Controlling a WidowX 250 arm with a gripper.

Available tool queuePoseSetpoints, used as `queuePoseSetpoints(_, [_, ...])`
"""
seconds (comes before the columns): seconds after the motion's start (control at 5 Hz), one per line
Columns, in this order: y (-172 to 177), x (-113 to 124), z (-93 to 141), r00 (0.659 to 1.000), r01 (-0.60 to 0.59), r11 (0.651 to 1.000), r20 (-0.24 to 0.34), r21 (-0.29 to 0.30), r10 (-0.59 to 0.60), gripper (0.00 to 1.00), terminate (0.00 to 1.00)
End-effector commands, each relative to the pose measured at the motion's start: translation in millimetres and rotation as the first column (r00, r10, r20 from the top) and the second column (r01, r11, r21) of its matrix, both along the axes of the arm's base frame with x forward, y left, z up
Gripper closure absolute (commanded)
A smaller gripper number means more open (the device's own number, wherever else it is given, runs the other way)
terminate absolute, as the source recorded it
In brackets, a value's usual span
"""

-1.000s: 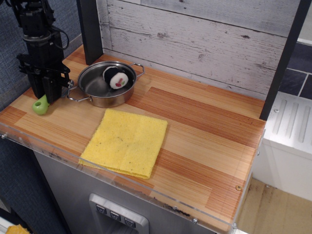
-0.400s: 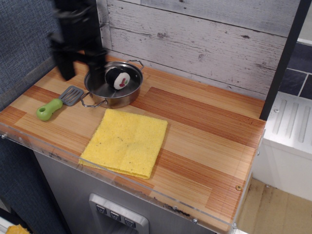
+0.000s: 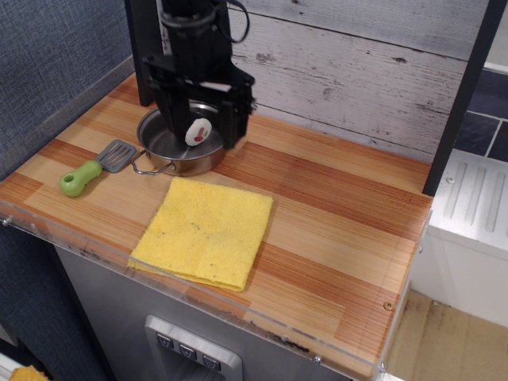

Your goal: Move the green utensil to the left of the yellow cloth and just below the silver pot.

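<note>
The green utensil point(image 3: 92, 170) lies flat on the wooden counter, lime handle toward the front left, grey slotted blade toward the silver pot point(image 3: 178, 145). It is left of the yellow cloth point(image 3: 205, 229) and just in front-left of the pot. The pot holds a small black-and-white toy point(image 3: 197, 132). My gripper point(image 3: 198, 119) hangs above the pot, black fingers spread wide apart and empty, well clear of the utensil.
A dark post point(image 3: 143, 48) stands behind the pot against the grey plank wall. A clear plastic lip point(image 3: 198, 298) runs along the counter's front edge. A white appliance point(image 3: 468, 230) stands off the counter's right end.
My gripper rose off the utensil at the far left, leaving it lying on the counter, and moved right to hang over the pot. The pot sits a little further right than before.
</note>
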State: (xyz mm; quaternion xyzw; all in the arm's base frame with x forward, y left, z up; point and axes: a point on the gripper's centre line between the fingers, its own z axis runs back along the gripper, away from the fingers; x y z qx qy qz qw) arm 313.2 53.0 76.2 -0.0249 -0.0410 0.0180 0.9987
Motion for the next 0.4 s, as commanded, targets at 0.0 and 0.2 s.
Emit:
queuePoseSetpoints(0.0, [5.9, 4.3, 5.7, 0.998, 0.009, 1.0, 0.069, -0.025, -0.008, 0.0, 0.0])
queuePoseSetpoints(0.2, [5.9, 4.3, 5.7, 0.998, 0.009, 1.0, 0.069, -0.025, -0.008, 0.0, 1.0])
